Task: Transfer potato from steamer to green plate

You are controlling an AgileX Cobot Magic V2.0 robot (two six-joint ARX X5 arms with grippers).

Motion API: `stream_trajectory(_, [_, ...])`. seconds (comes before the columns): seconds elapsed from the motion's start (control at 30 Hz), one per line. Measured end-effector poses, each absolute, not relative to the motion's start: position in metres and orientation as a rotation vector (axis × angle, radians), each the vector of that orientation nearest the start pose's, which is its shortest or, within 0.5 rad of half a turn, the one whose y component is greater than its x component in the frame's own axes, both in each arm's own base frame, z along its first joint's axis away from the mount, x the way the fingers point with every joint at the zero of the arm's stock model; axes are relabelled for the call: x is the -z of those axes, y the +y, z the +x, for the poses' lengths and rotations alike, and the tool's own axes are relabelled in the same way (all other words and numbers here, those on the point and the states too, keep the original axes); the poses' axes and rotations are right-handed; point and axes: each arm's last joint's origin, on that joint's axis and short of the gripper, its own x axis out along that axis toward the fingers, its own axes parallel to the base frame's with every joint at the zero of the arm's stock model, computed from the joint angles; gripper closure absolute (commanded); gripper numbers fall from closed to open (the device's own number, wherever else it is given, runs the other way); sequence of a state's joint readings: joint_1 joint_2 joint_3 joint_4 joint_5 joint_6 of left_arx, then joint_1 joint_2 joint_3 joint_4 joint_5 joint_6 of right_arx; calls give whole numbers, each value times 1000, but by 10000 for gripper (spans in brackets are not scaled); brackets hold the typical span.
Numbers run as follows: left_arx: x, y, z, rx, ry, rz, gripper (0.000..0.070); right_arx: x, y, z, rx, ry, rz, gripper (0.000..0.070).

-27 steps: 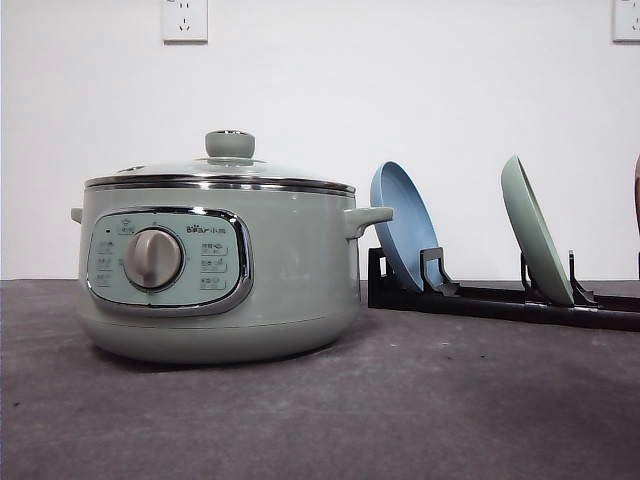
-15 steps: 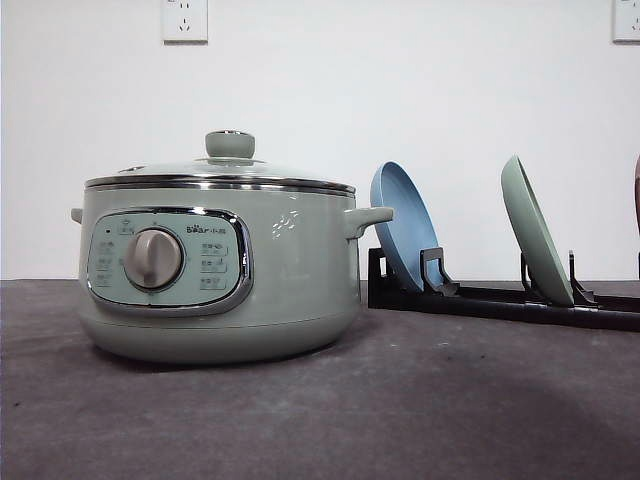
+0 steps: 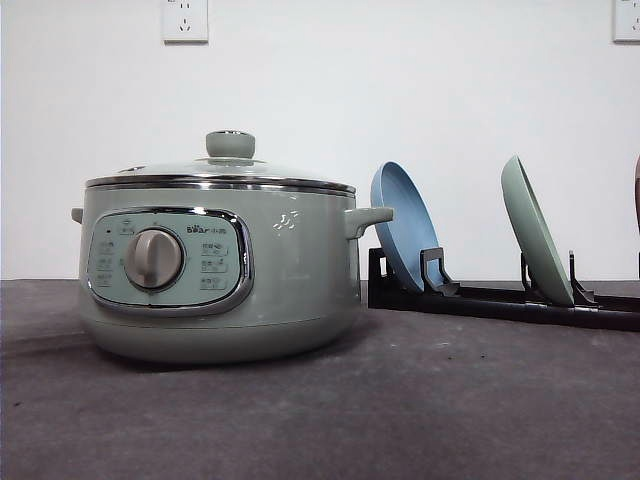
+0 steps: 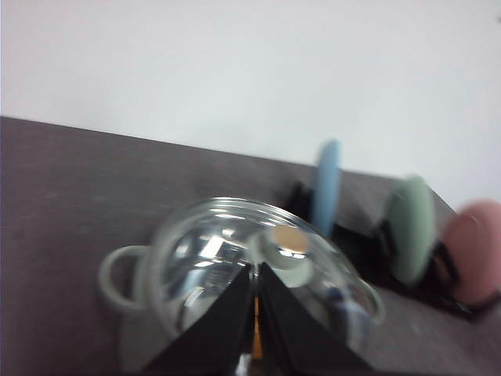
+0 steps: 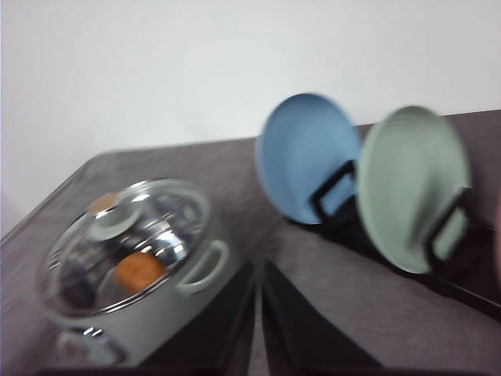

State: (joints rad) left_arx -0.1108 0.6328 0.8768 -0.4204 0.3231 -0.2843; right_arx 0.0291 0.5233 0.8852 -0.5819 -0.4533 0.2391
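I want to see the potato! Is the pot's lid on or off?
On. The glass lid sits flat on the steamer rim, and the potato shows through it, inside.

On the steamer (image 3: 220, 270), we can read a small brand mark on the control panel (image 3: 168, 262), beginning with "Bear" and followed by characters too small for us to make out. The labels around the dial (image 3: 153, 259) are illegible to us.

Both wrist views motion-blurred. Potato (image 5: 139, 269) seen only dimly through steamer (image 3: 220, 265) glass lid (image 5: 125, 243). Pink plate (image 4: 476, 251) at far right cut off by frame edge.
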Motion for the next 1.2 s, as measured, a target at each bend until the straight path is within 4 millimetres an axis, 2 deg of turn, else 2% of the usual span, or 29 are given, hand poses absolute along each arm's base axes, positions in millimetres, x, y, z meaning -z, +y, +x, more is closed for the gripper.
stream_trajectory(0.13, [-375,-31,131,502,294,-238,700,-370,23,101,-591,317,239,696])
stream_trajectory(0.27, [-386,-41,140,614,393,-170,700,-369,31,111,-691,399,196,696])
stream_trajectory(0.4, [-385,-50,146,721,436,-124,700,-361,38,118,-756,485,163,696])
stream_trajectory(0.6, [-385,-56,143,780,429,-91,697,-359,40,121,-773,486,136,696])
stream_trajectory(0.63, [-385,-56,143,781,427,-86,684,-359,40,121,-772,483,133,696])
stream_trajectory(0.7, [-386,-56,143,783,424,-80,609,-360,40,121,-770,478,128,690])
stream_trajectory(0.73, [-386,-56,143,783,423,-78,564,-360,40,122,-769,476,127,669])
stream_trajectory(0.77, [-386,-56,143,784,422,-75,512,-360,40,122,-769,472,125,620])
stream_trajectory(0.83, [-386,-56,143,784,421,-72,382,-361,40,122,-768,463,122,472])
stream_trajectory(0.93, [-386,-56,143,785,420,-71,72,-362,40,123,-770,446,118,200])
stream_trajectory(0.97, [-386,-56,143,785,419,-70,0,-362,40,123,-770,444,118,132])
stream_trajectory(1.03, [-386,-56,143,786,418,-67,0,-362,40,123,-770,444,118,56])
stream_trajectory(1.2, [-386,-56,143,788,415,-62,0,-362,40,123,-770,444,118,44])
